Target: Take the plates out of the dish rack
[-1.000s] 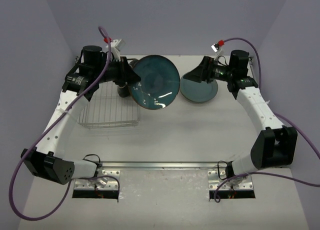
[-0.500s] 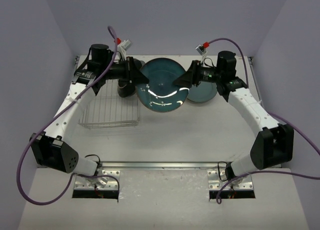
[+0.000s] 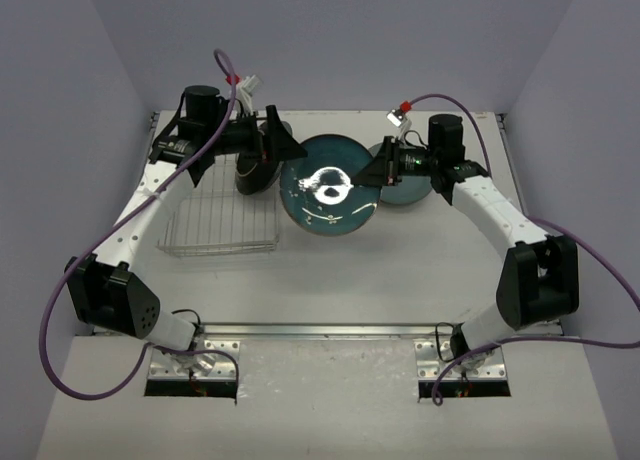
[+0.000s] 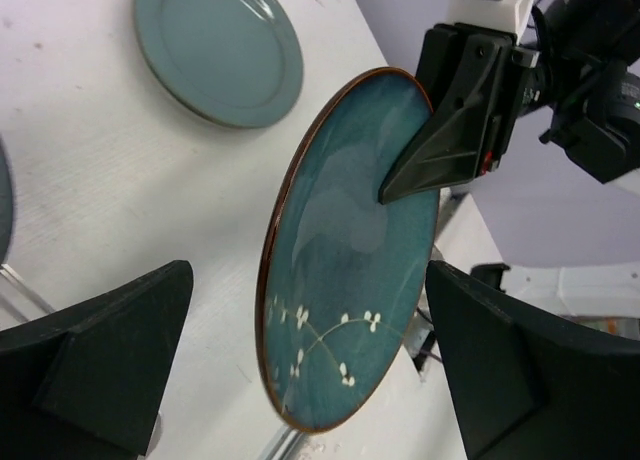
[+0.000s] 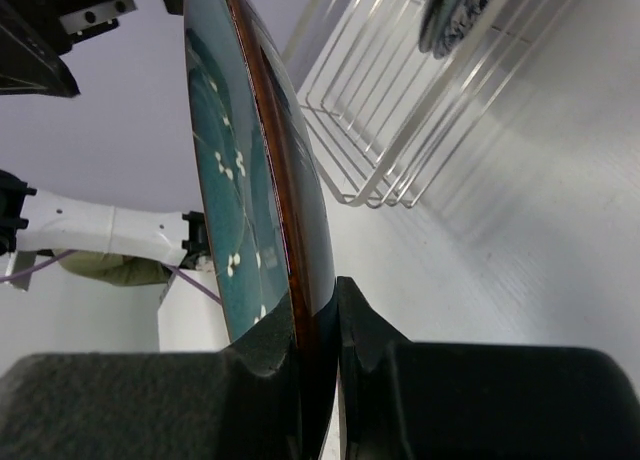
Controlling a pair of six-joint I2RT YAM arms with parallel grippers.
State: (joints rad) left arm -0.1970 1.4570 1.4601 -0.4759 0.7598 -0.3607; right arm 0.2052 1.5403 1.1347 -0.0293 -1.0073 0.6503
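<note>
Fingers of the right gripper (image 3: 368,176), seen from above, pinch the right rim of a round dark teal plate with a brown rim (image 3: 328,190). It hangs tilted over the white table (image 3: 400,270), between the silver wire-grid dish rack (image 3: 215,222) and a round grey-blue plate (image 3: 410,192) lying flat. The left gripper (image 3: 284,138) stands spread wide by the teal plate's left edge. A dark patterned plate (image 3: 253,175) stands in the rack's far right end.

From the left wrist, both left fingers (image 4: 110,365) flank the teal plate without touching it; white blossom sprigs mark its face.

From the right wrist, the right fingers (image 5: 370,345) are clamped on that plate's rim, with the rack beyond.
</note>
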